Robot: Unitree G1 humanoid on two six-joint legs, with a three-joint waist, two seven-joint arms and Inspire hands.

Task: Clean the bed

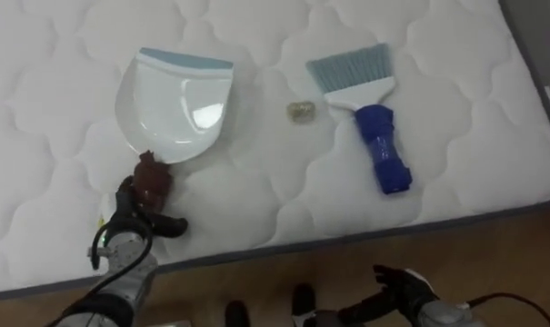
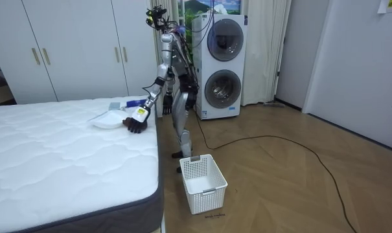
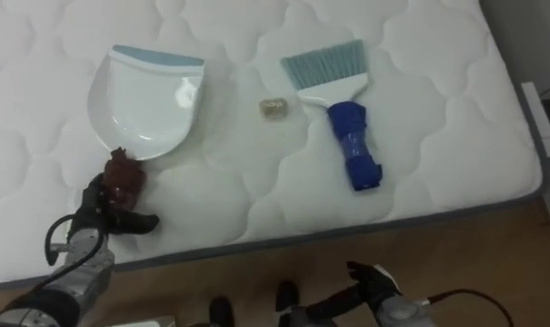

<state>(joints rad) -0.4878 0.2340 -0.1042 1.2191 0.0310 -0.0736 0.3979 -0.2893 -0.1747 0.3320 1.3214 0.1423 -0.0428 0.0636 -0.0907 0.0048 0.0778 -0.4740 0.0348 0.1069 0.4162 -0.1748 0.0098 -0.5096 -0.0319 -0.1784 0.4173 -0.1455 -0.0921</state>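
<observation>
Robot stands at the side of the bed, by the white quilted mattress (image 1: 56,54), leaning twd it, w/ a stacked washer-dryer (image 2: 223,65) behind it and white wardrobe doors (image 2: 72,45) along the wall at the room view's left. A white plastic basket (image 2: 205,194) sits on the wood floor (image 1: 493,245) near its feet, just off the bed corner. On the mattress lies a white dustpan (image 1: 175,104) w/ a pale blue lip pointing away from the robot and its dark red handle twd the near edge. Left hand (image 1: 134,213) is at that handle, fingers still open at its end, thumb sticking out to the side; pan lies flat on the mattress. A brush (image 1: 384,150), blue grip and light blue bristles, lies to the right of the pan, well apart from it, bristles away from the robot, untouched. Between pan and brush, nearer the brush head, sits a small pale scrap (image 1: 300,112) on the bed. Right hand (image 1: 397,291) hangs low over the floor below the mattress edge, fingers loosely spread, holding nothing.
</observation>
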